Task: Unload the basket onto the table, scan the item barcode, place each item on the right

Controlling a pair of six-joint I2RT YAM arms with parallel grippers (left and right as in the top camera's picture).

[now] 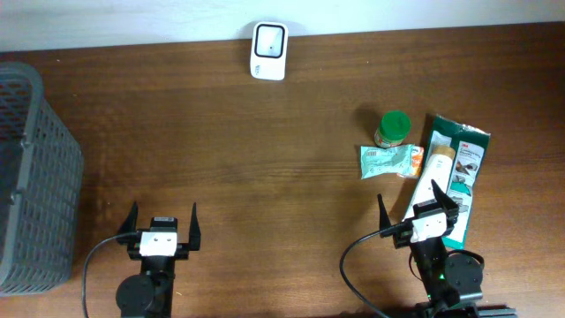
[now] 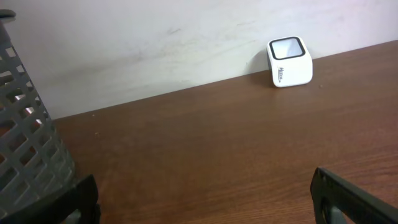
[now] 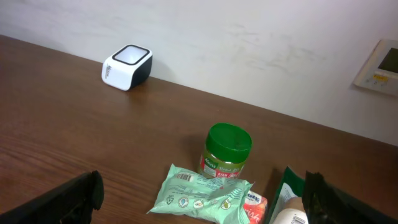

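Note:
A white barcode scanner [image 1: 268, 40] [image 2: 289, 62] [image 3: 126, 66] stands at the table's far edge by the wall. At the right lie the items: a green-lidded jar [image 1: 393, 128] [image 3: 227, 149], a mint-green packet [image 1: 384, 162] [image 3: 202, 193] with its barcode facing up, a small orange pack [image 3: 255, 208], a white tube [image 1: 430, 177] and a large green pouch [image 1: 459, 181]. My right gripper [image 1: 417, 205] [image 3: 200, 190] is open just short of the packet and tube, holding nothing. My left gripper [image 1: 164, 212] [image 2: 202, 193] is open over bare wood at the near left.
A grey mesh basket [image 1: 31, 177] [image 2: 25, 143] stands at the left edge, close to the left arm. A beige wall panel [image 3: 379, 65] shows behind the table on the right. Black cables loop from both grippers down to the near edge.

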